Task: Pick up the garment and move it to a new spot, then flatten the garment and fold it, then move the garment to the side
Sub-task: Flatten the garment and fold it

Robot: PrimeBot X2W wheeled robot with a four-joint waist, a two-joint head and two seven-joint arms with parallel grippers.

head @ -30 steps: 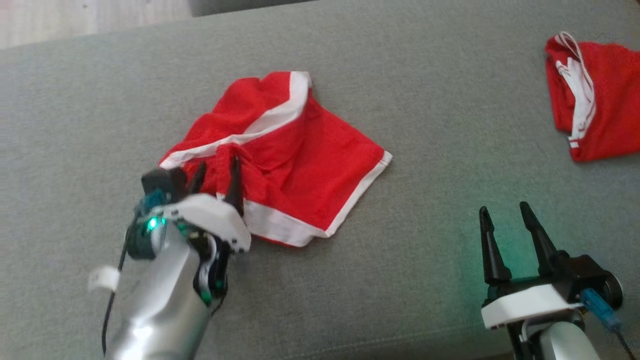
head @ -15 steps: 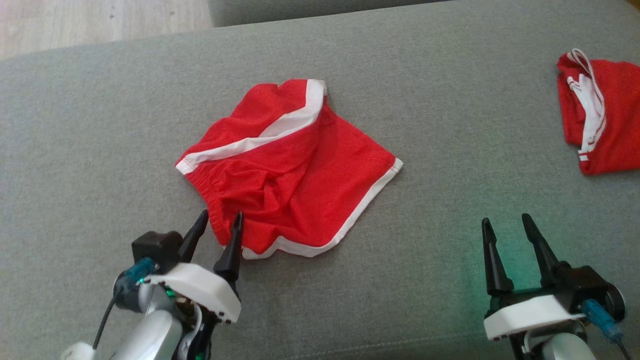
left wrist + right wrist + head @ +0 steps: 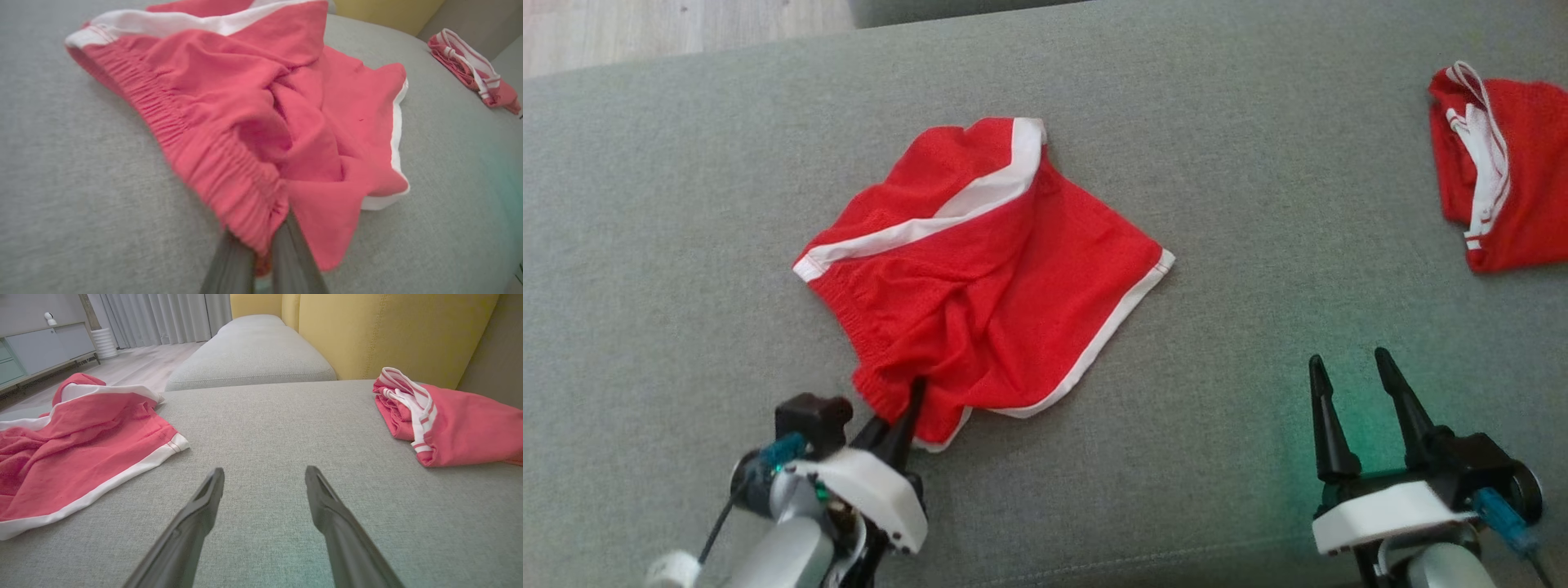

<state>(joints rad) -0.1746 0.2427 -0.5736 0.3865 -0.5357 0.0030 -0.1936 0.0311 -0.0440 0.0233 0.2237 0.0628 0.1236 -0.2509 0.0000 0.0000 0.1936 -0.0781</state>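
The red shorts (image 3: 988, 278) lie in the middle of the grey sofa seat (image 3: 1258, 204). The left gripper (image 3: 913, 396) pinches the stretchy waistband (image 3: 212, 163) at the shorts' 7 o'clock corner, fingers squeezed tight on the cloth. From there the shorts stretch away toward 1 o'clock. The right gripper (image 3: 1347, 357) sits at 4 o'clock, well apart, fingers wide and empty. The left arm is nearer, so I think it lifts.
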